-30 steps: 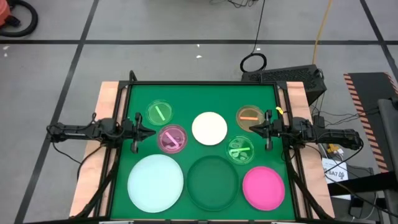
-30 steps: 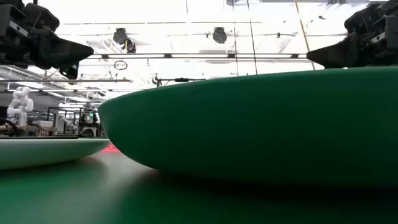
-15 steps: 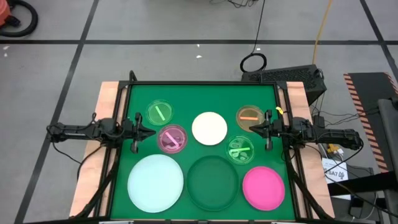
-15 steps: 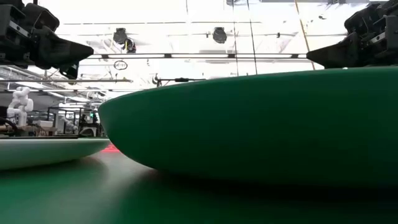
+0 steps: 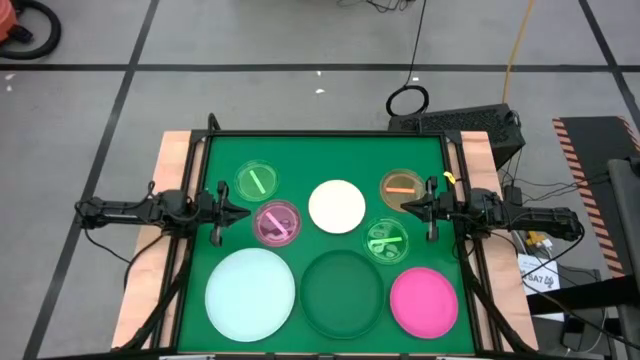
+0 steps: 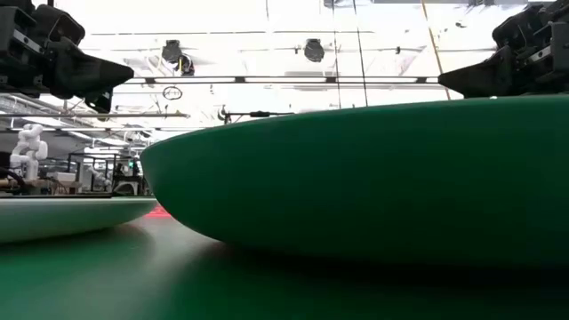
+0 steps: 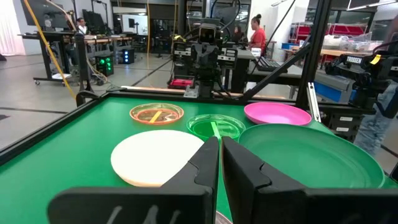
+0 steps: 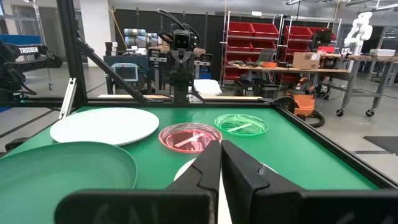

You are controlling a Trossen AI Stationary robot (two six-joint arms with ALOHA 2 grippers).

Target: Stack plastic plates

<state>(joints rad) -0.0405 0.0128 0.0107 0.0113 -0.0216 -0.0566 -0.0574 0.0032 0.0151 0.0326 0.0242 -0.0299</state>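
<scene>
Now both arms' jaws closed and empty, plates [image 5: 337,206] lying apart, unstacked

In the low view the dark green plate [image 6: 373,178] fills most of the picture and runs off the right edge, hiding most of what is behind it, while the pale mint plate [image 6: 62,213] is cut off at the left. Both hands are clipped by the top corners there. In the right wrist view the right hand [image 8: 220,163] covers most of the cream-white plate [image 8: 186,169].
</scene>
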